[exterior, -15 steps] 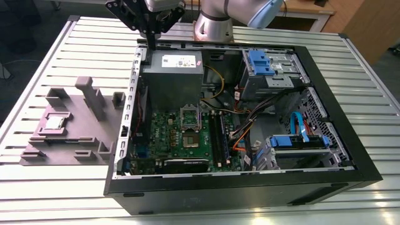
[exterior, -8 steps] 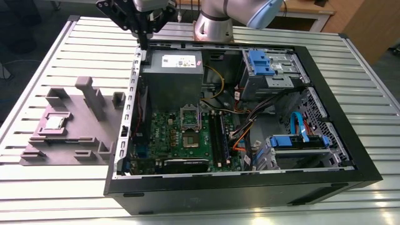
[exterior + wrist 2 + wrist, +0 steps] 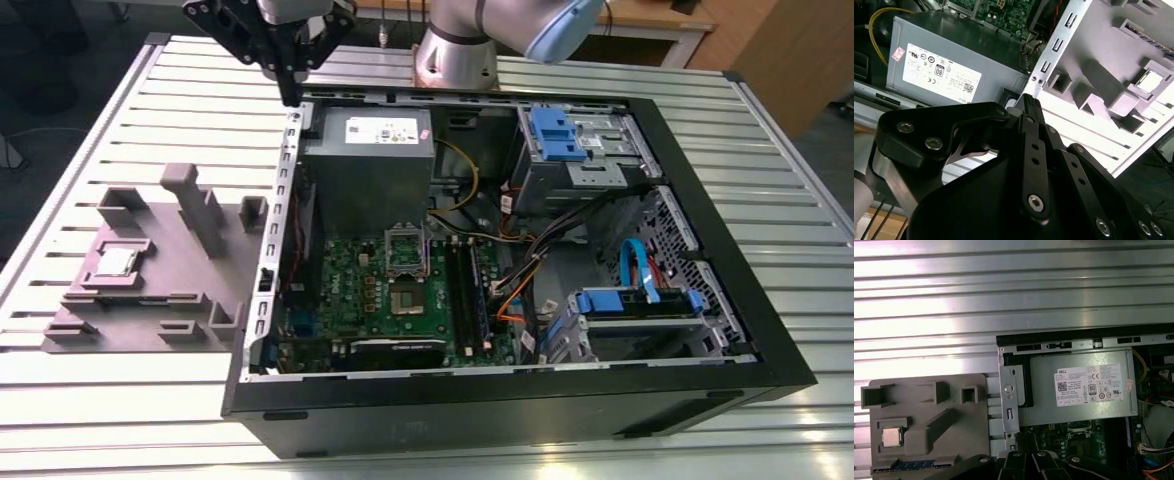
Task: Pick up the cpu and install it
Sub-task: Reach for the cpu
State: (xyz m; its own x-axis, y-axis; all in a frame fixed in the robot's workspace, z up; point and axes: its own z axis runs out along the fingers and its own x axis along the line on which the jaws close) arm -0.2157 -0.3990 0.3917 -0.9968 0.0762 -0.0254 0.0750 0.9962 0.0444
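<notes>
The cpu [image 3: 118, 262] is a small silvery square chip lying in a recess of the grey plastic tray [image 3: 167, 300], at the exterior view's left of the open computer case. Both wrist views show the cpu [image 3: 1152, 81] [image 3: 891, 436] in that recess, with nothing touching it. My gripper [image 3: 288, 97] hangs high over the case's far left corner, well away from the chip, its black fingers shut together and empty. The gripper [image 3: 1028, 101] points at the case edge beside the power supply. The green motherboard [image 3: 380, 295] with its socket [image 3: 404, 250] lies inside the case.
The grey power supply [image 3: 364, 155] sits inside the case under my gripper. Drive bays with blue clips [image 3: 567, 140] and loose cables [image 3: 534, 260] take up the case's right half. The tray has several raised blocks [image 3: 187, 195]. Everything rests on a ribbed metal table [image 3: 120, 110].
</notes>
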